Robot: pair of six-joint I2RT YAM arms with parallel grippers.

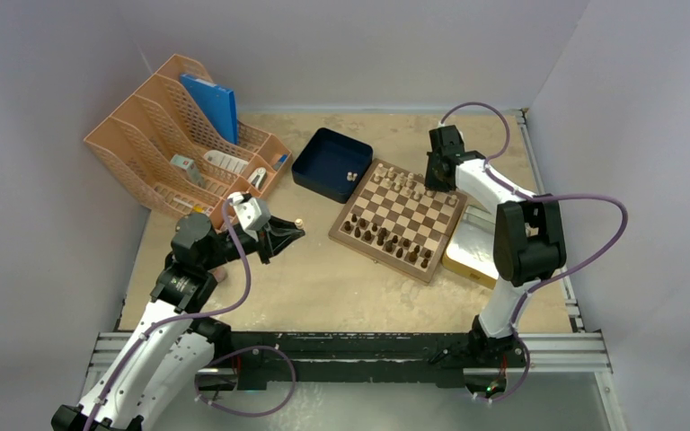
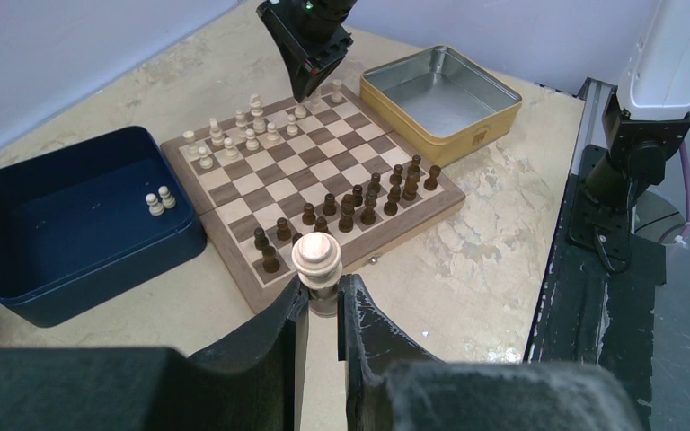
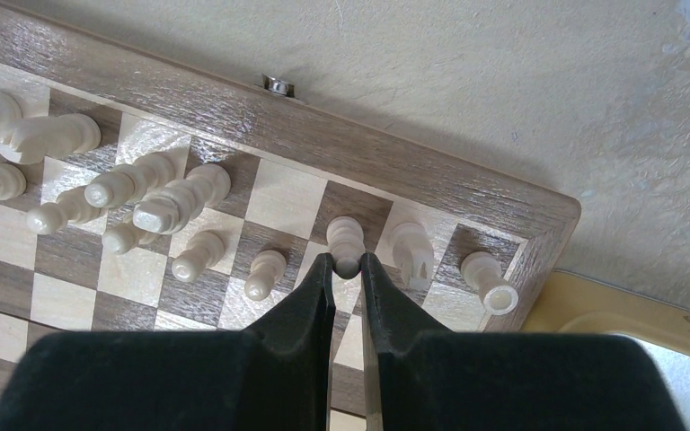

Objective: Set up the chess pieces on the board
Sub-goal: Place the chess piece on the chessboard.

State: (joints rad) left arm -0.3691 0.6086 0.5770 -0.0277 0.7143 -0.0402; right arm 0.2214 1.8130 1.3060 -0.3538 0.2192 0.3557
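Left pincer [image 2: 323, 294] clasps a pawn [image 2: 316, 254]; right wrist view alone shows right pincer [image 3: 347, 266] clamping a cream piece [image 3: 345, 233].

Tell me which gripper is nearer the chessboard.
Right. The right gripper is over the board, at its far rows, fingers closed around a cream piece there. The left gripper hangs off the board, to its left, holding a cream pawn.

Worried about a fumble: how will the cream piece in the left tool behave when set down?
The cream piece in the left tool looks like turned wood, so probably light and rigid. With a round head on a thin neck, it would likely tip if nudged, then roll. Its smooth surface might slip.
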